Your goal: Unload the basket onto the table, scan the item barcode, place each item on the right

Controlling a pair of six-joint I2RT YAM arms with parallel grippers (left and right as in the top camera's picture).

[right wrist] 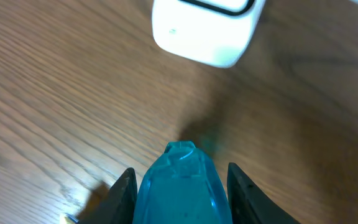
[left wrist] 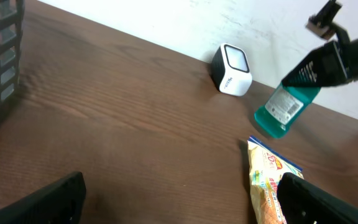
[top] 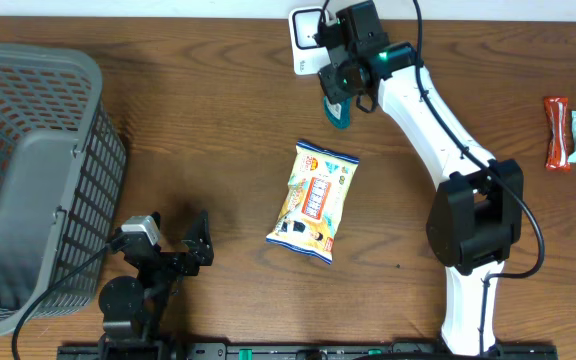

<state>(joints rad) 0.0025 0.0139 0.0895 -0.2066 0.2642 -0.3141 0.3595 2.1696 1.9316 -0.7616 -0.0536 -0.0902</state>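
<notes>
A teal bottle (top: 338, 117) with a white label (left wrist: 283, 107) hangs tilted above the table, and my right gripper (top: 349, 82) is shut on its upper part. In the right wrist view the bottle (right wrist: 179, 186) fills the gap between the two black fingers (right wrist: 122, 194). The white barcode scanner (top: 305, 40) stands at the table's far edge, just beyond and left of the bottle; the same scanner (right wrist: 204, 28) shows ahead of the bottle. My left gripper (top: 200, 240) rests open near the front left, nothing between its fingers (left wrist: 48, 202).
A yellow snack bag (top: 314, 200) lies flat mid-table, its corner beside my left gripper's right finger (left wrist: 328, 202). A grey mesh basket (top: 28, 180) fills the left side. Wrapped snack bars (top: 556, 132) lie at the far right edge.
</notes>
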